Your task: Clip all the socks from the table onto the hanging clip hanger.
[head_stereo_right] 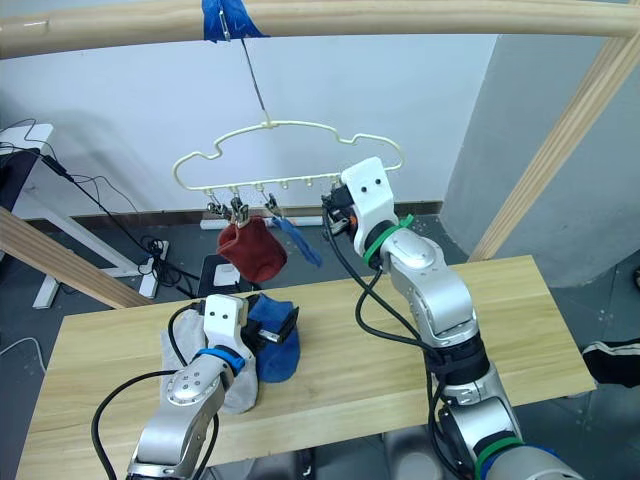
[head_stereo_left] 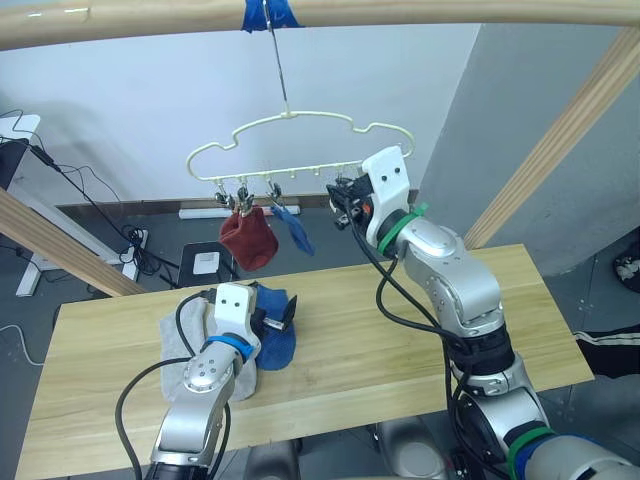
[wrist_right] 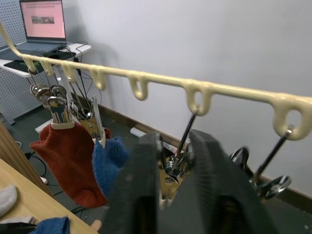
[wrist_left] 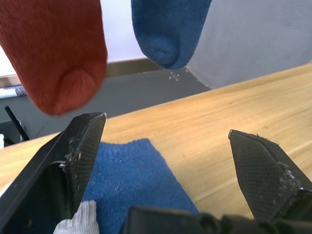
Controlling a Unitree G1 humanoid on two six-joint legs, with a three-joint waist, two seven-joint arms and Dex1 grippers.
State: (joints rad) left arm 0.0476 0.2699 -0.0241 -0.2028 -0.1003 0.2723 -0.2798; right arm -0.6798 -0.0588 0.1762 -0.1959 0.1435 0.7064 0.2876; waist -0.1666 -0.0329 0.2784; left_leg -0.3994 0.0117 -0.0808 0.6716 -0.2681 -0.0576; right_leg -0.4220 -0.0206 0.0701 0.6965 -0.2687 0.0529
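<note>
Pale wooden table [head_stereo_left: 400, 330], planks with fine grain, matt finish. Soft knitted cloth on red sock [head_stereo_left: 248, 238] and blue sock [wrist_left: 170, 29], slightly fuzzy. Clip hanger [head_stereo_left: 300, 140] of smooth, pale yellow coated wire, a little glossy; shiny metal clip [wrist_right: 171, 170]. Left gripper [wrist_left: 170, 161] fingers [wrist_left: 85, 146] black, matt, with rough textured pads. Round pole [head_stereo_left: 400, 12] of smooth light wood.

A round wooden pole [head_stereo_left: 330, 12] crosses overhead, wrapped with blue tape [head_stereo_left: 268, 14], and slanted wooden poles [head_stereo_left: 560, 140] stand beside it. Beyond the right jaws, a laptop with a lit screen [wrist_right: 43, 20] sits on a white desk [wrist_right: 73, 48]. Black cables [head_stereo_left: 110, 215] and a power strip [head_stereo_left: 138, 240] lie on the floor.
</note>
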